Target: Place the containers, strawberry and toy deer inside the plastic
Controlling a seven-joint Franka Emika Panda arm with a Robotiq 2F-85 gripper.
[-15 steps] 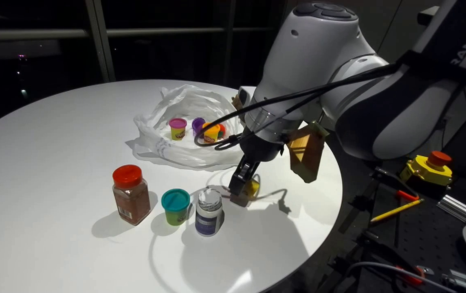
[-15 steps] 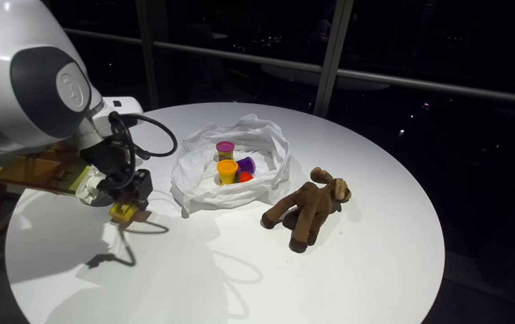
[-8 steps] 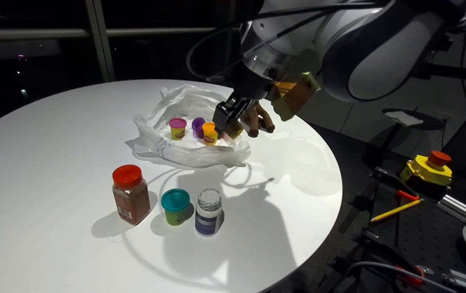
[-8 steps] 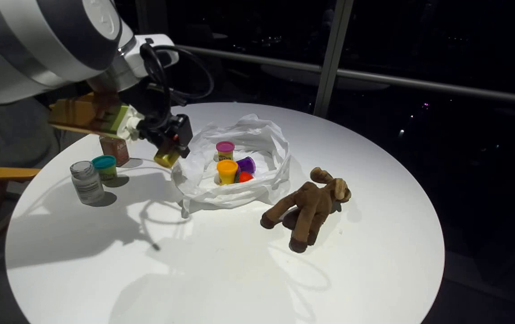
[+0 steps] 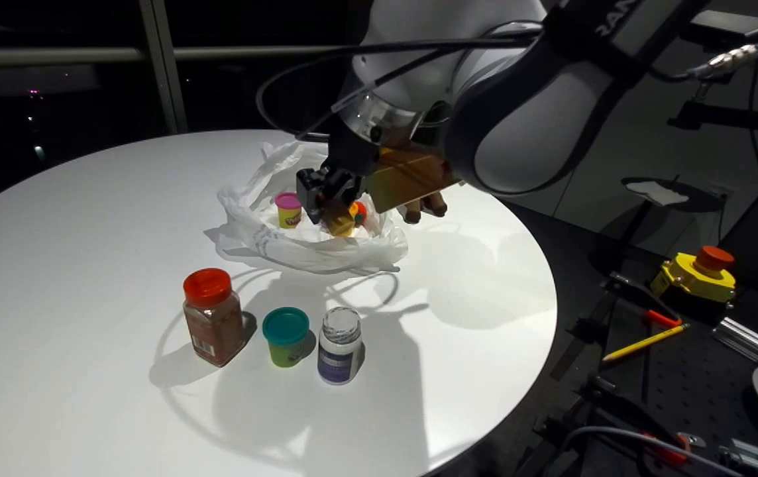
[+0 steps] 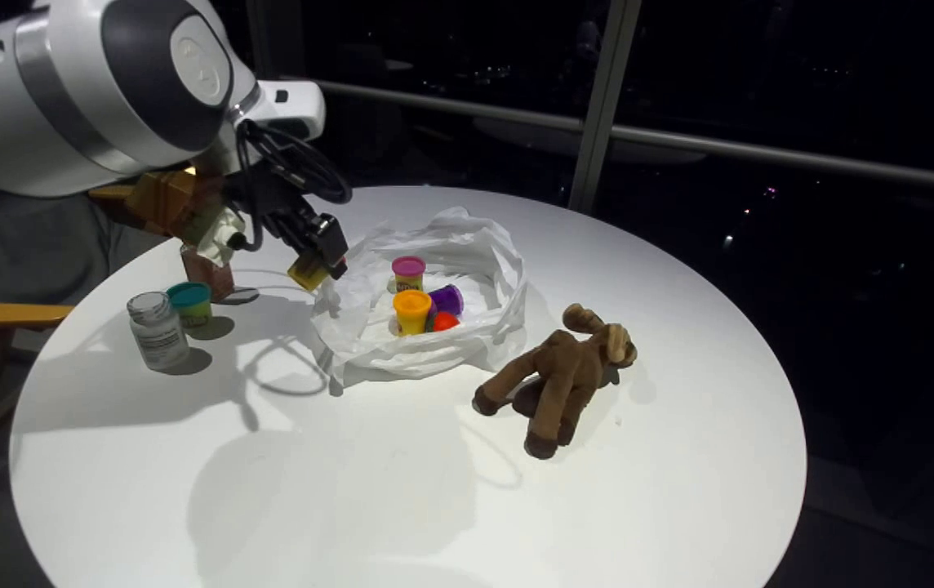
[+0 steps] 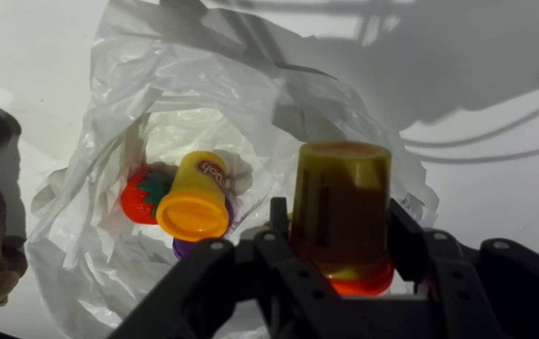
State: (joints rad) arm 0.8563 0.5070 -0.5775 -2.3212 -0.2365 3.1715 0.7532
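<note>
Gripper and yellow tub hang above the bag, the fingers pinching the tub's sides. Lower than the gripper, and left of it in the wrist view, the strawberry, an orange tub and a tipped purple tub crowd together inside the bag, while a pink tub stands in it to the right of the gripper in an exterior view. In that view the deer lies on the table farther right, outside the bag and well apart from the gripper, and the jar, teal cup and bottle stand left of the gripper.
</note>
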